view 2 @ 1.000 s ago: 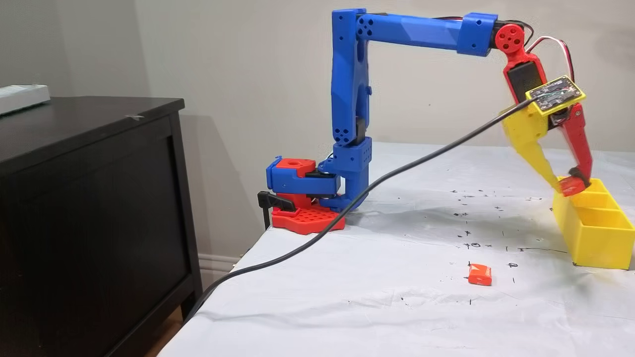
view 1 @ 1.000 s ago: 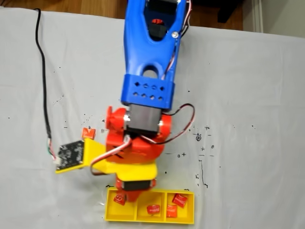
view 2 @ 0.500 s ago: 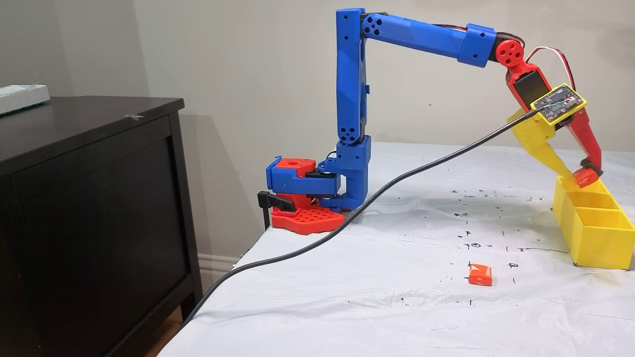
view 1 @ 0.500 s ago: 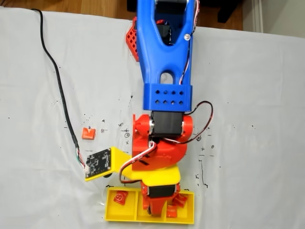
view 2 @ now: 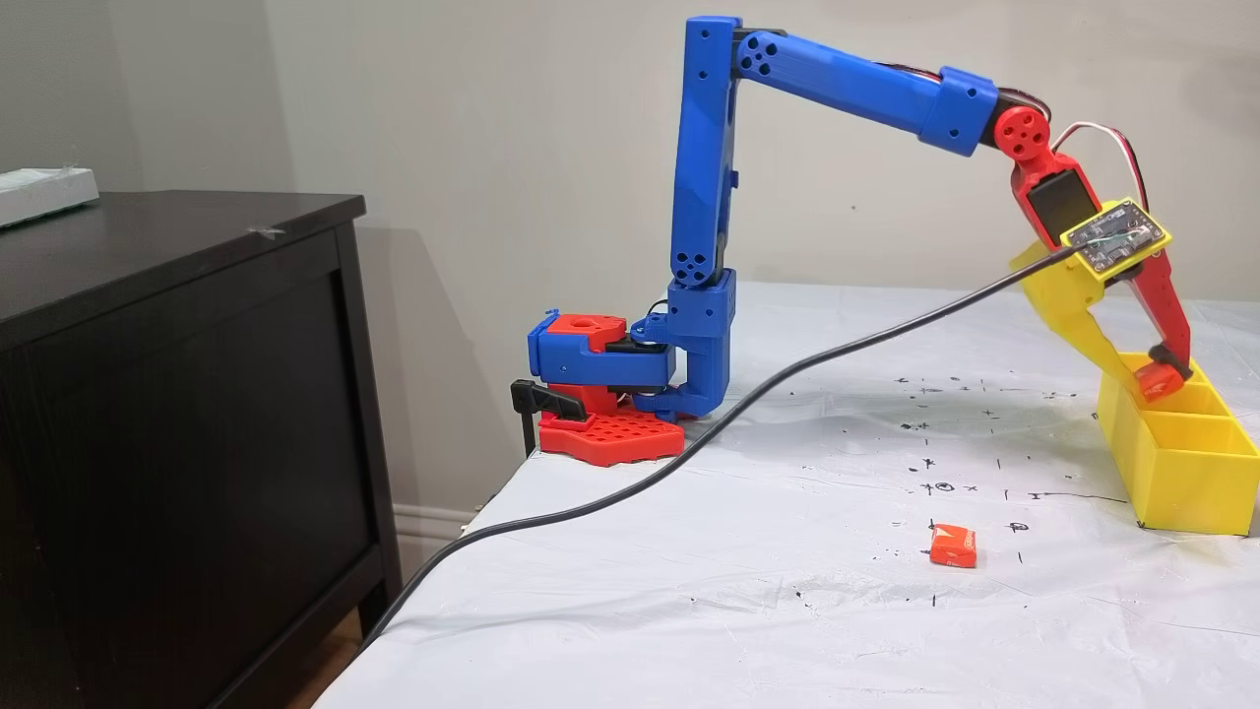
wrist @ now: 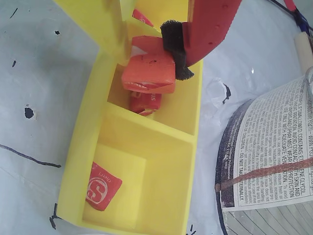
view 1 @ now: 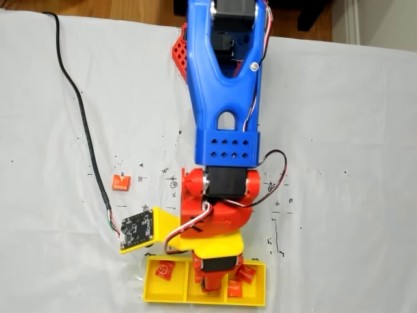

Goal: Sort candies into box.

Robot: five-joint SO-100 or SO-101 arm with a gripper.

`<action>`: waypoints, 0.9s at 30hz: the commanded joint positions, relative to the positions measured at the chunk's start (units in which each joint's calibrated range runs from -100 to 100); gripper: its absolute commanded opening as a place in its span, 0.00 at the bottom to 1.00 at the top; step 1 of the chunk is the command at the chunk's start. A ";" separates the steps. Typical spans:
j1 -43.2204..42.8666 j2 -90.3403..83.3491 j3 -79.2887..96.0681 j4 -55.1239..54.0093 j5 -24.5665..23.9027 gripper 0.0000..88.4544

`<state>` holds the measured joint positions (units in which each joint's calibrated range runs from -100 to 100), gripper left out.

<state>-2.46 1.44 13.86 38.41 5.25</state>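
A red candy in the box's nearest compartment, at about seven o'clock in the wrist view, bears a large white "S". At four o'clock a printed label reads "CONTACT WITH SKIN AND", "DO NOT TAKE INTERNALLY"; the other lines are too small.

red candies in yellow box

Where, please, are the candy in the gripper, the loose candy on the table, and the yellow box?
held candy (wrist: pixel 149 73), wrist view, front face.
loose candy (view 2: pixel 953 546), a fixed view, top.
box (wrist: pixel 80 147), wrist view, left wall.
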 commanded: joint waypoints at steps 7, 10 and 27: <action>-0.89 -0.42 -4.07 -0.88 -0.29 0.13; -0.71 -0.51 -4.44 -0.88 -0.54 0.25; 1.37 -4.83 -7.62 1.01 -0.34 0.15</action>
<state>-2.22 2.12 12.66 38.97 4.66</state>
